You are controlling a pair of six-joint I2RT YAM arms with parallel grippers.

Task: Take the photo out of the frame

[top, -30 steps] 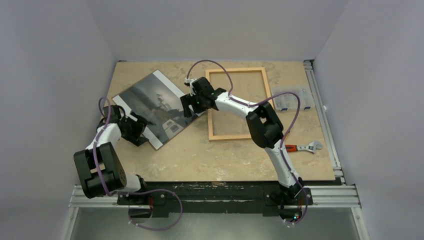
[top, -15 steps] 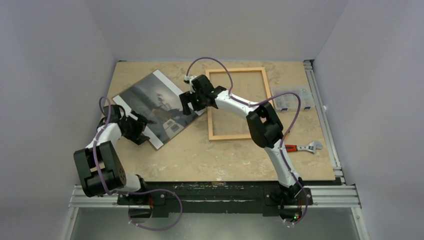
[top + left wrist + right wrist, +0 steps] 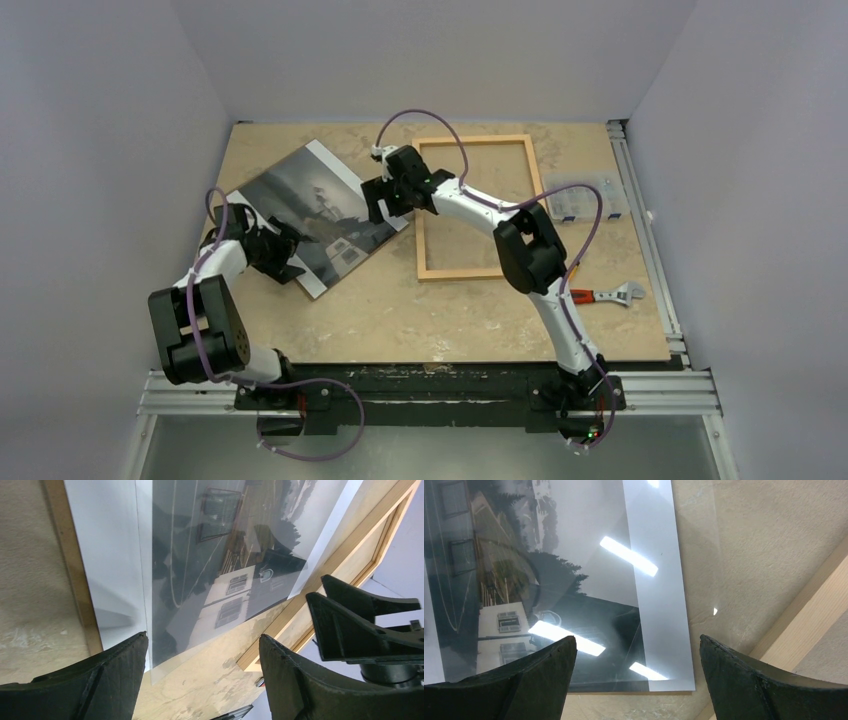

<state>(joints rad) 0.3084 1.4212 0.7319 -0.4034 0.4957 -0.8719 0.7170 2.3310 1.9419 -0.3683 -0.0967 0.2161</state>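
The photo [image 3: 310, 212], a dark grey print with white end bands, lies flat on the table left of the frame [image 3: 470, 141], fully outside it. The frame is empty light wood. My left gripper [image 3: 288, 248] hovers open over the photo's near white band [image 3: 115, 555], jaws wide with nothing between them [image 3: 202, 636]. My right gripper [image 3: 380, 200] stands open above the photo's far corner beside the frame's left rail. In the right wrist view it [image 3: 638, 639] straddles the white band of the photo [image 3: 574, 555], and the frame rail [image 3: 819, 615] shows at right.
A clear sheet [image 3: 162, 661] lies over the photo and a brown board [image 3: 75, 580] under it. A clear plastic box [image 3: 585, 195] sits right of the frame. A red-handled wrench [image 3: 605, 294] lies near the right edge rail [image 3: 655, 250].
My right gripper has opened wider and drawn back a little toward the far side. My left gripper has shifted slightly farther along the photo's near end.
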